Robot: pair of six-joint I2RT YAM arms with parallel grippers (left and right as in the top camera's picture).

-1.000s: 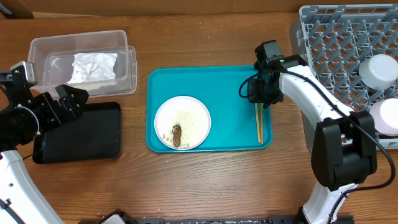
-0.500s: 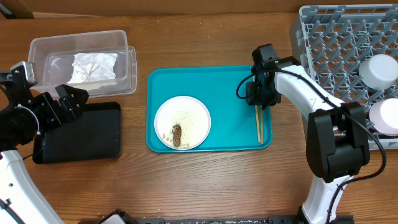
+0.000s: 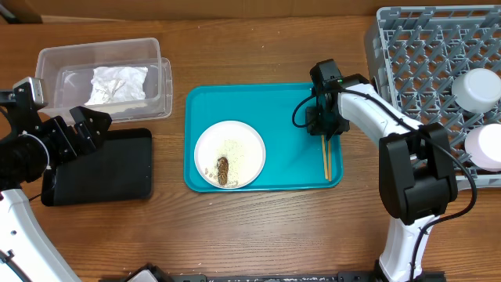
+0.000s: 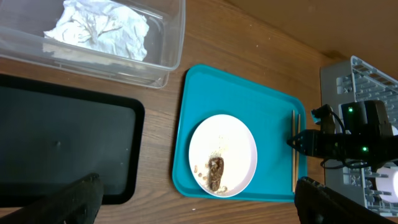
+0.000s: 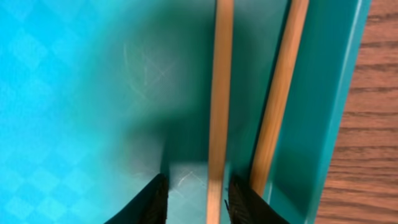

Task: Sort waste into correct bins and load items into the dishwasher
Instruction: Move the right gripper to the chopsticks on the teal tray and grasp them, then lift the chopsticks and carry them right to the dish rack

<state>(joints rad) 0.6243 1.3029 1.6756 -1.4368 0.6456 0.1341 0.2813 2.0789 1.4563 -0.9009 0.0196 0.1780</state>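
Observation:
Two thin wooden chopsticks (image 3: pixel 326 157) lie side by side along the right rim of the teal tray (image 3: pixel 290 102). My right gripper (image 3: pixel 324 128) is down over their far end. In the right wrist view its dark fingertips (image 5: pixel 154 198) straddle the left chopstick (image 5: pixel 220 93). The right finger sits between that one and the other chopstick (image 5: pixel 281 93), and a gap shows on the left side, so my right gripper (image 5: pixel 198 186) is open. The white plate (image 3: pixel 229 154) holds loose rice and a brown lump (image 3: pixel 223 170). My left gripper (image 3: pixel 78 129) hangs wide open over the black tray (image 3: pixel 117 168).
A crumpled napkin (image 3: pixel 119 83) lies in the clear tub (image 3: pixel 102 48) at the back left. The grey dish rack (image 3: pixel 423 55) stands at the right with a white cup (image 3: pixel 477 88) and a pale bowl (image 3: pixel 485 145) in it.
My right gripper has come down over the chopsticks' far end. The left arm has not moved.

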